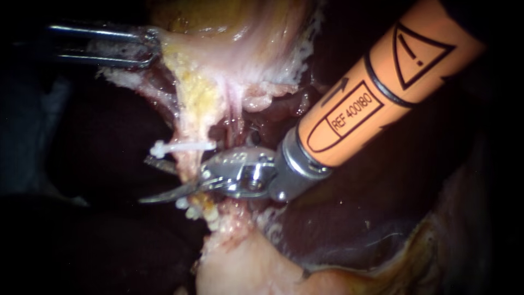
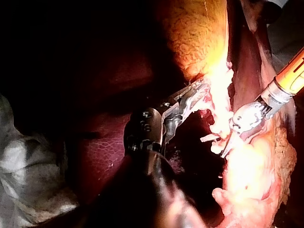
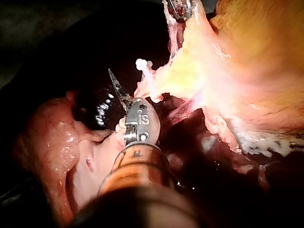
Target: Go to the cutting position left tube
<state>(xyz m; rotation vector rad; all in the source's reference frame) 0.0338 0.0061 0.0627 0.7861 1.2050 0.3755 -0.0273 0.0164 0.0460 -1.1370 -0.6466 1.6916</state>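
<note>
Upper left, our left instrument [image 1: 150, 49] clamps the gallbladder [image 1: 240, 33] edge, while centre-left our right instrument [image 1: 144, 180] holds its 2 blades apart astride the left tube [image 1: 188, 161], just below its white clip [image 1: 183, 146].

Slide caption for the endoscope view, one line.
Right instrument, blades open, straddles the tube just below a white clip; left instrument grips tissue.

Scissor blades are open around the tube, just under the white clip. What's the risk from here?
1. The right instrument has its open blades either side of the tube, right beneath the white clip. Closing here might nick or loosen the clip.
2. The left instrument has its jaws shut on the pale tissue, pulling it taut. A slip would likely shift the tube between the blades.
</note>
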